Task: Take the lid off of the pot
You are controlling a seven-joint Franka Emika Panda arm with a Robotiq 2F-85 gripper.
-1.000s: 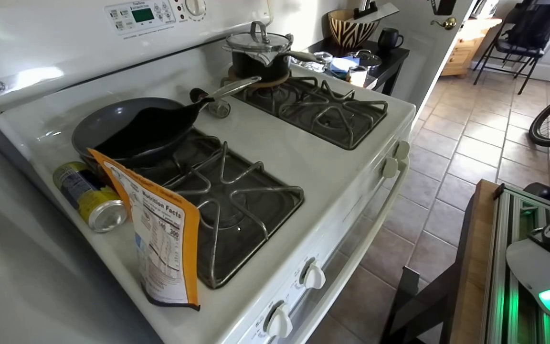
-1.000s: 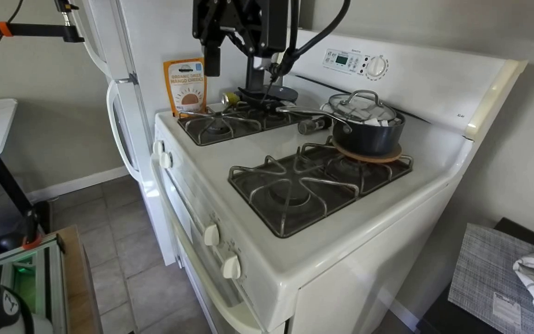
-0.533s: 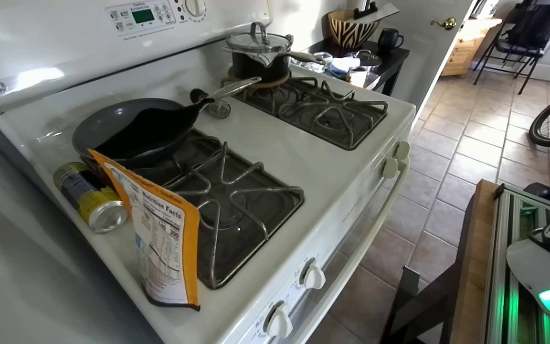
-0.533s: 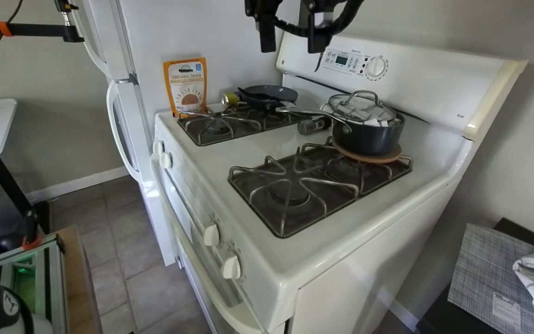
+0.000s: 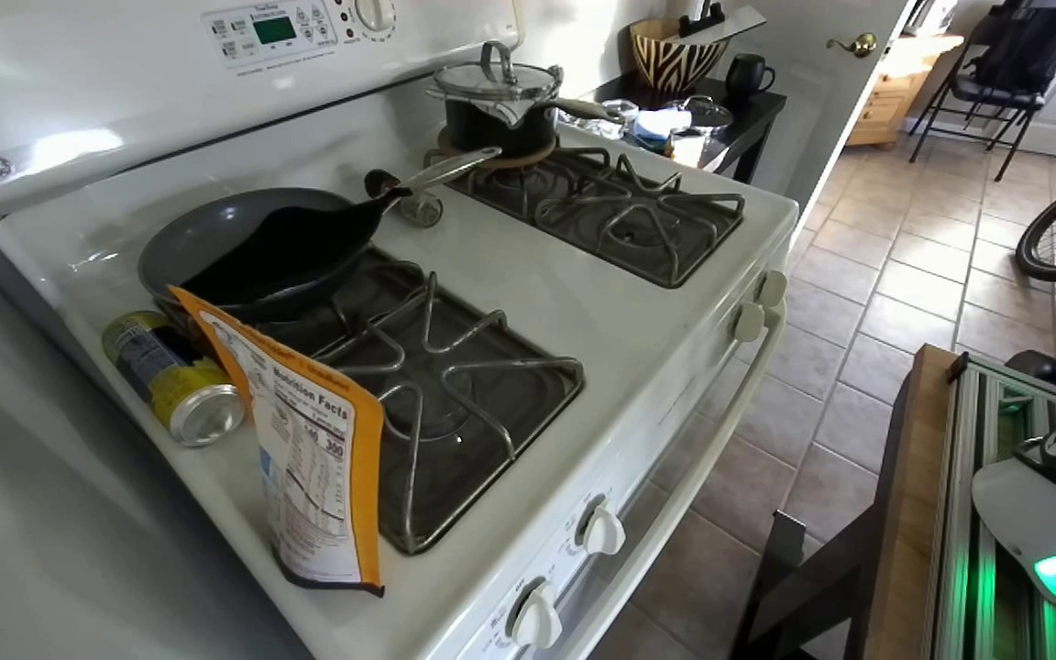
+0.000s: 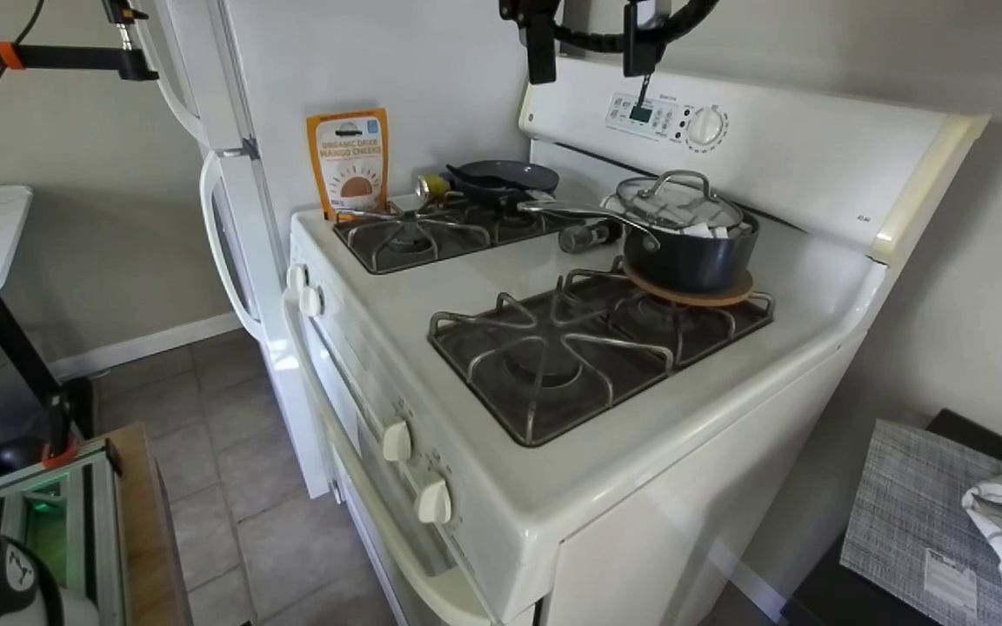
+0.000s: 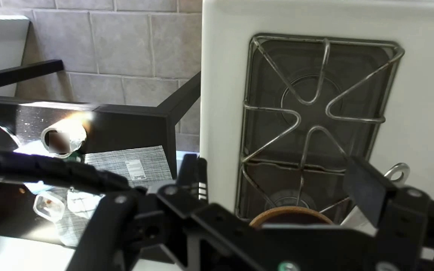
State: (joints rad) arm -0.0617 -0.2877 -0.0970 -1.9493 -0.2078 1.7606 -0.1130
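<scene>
The pot (image 6: 694, 263) is a dark saucepan with a long metal handle on a round brown trivet. A round glass lid (image 6: 673, 202) with an arched metal handle sits on it, with white cloth or paper showing under its rim. Both exterior views show the pot (image 5: 496, 128) and lid (image 5: 500, 81). My gripper (image 6: 591, 76) is open and empty, high above the stove and left of the lid in that exterior view. In the wrist view the gripper (image 7: 279, 175) has its fingers spread wide. The trivet's edge (image 7: 292, 211) shows there; the gripper body hides the lid.
A grey frying pan (image 5: 244, 238), a yellow can (image 5: 175, 380) and an orange pouch (image 5: 317, 449) stand at the stove's far end from the pot. A grinder (image 6: 588, 235) lies near the pot. The stove's back panel (image 6: 779, 148) rises behind. A dark side table (image 7: 134, 128) stands alongside.
My gripper has moved right and up in the exterior view, from in front of the frying pan to in front of the back panel. The pot and lid have not moved.
</scene>
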